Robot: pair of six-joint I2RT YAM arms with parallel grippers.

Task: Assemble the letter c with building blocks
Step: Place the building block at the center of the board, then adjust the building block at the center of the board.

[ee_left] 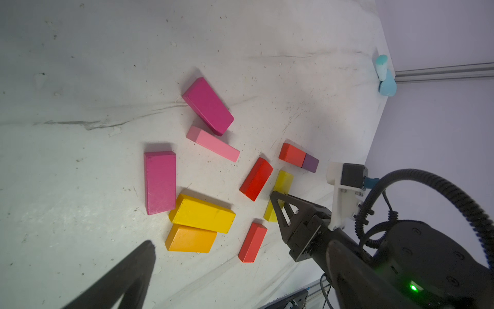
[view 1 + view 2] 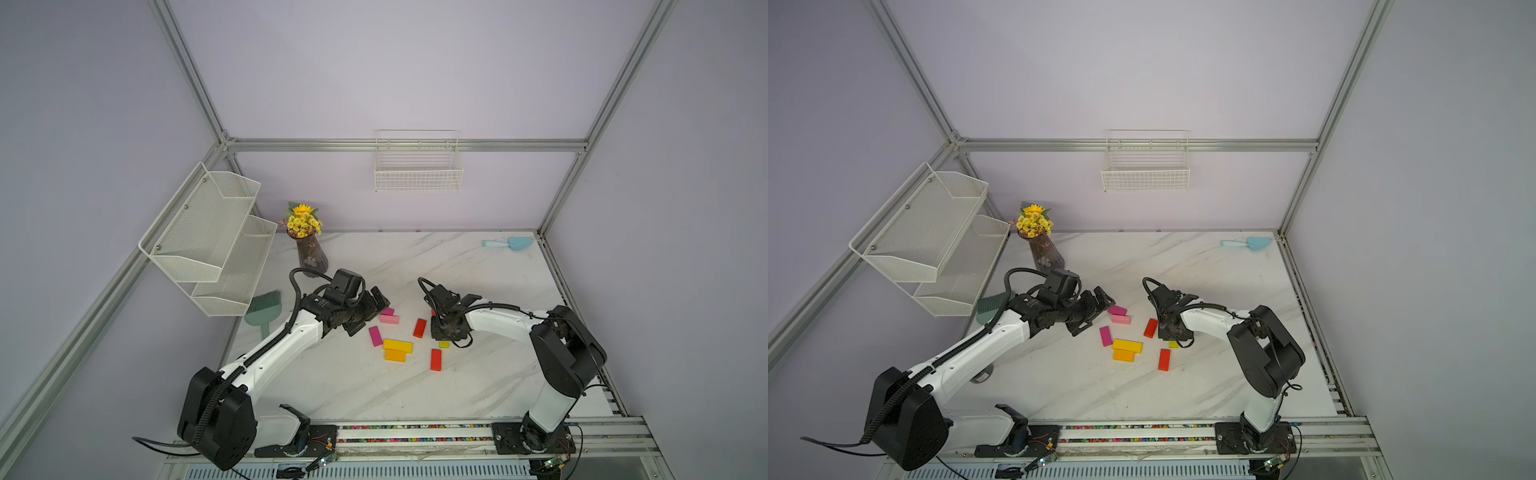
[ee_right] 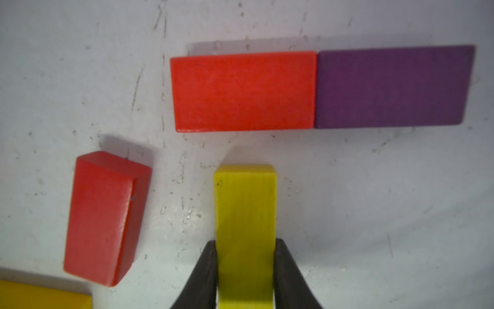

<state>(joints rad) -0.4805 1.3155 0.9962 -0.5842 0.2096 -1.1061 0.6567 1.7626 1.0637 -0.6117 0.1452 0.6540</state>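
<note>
Here, the white marble-patterned tabletop (image 2: 353, 386) fills the lower middle of both top views, with the flat wooden building blocks (image 2: 397, 345) scattered at its centre. Left of that cluster, the left hand (image 2: 368, 315) hangs with jaws wide apart, holding nothing. Right of the cluster, the right hand (image 3: 245, 243) is clamped on a slim yellow rectangular block (image 3: 244, 203). Its free end is near, not touching, a flat red block (image 3: 243, 92) butted end to end with a dark purple block (image 3: 390, 87). The step probably calls for sliding the yellow one in low and square, without nudging that pair.
</note>
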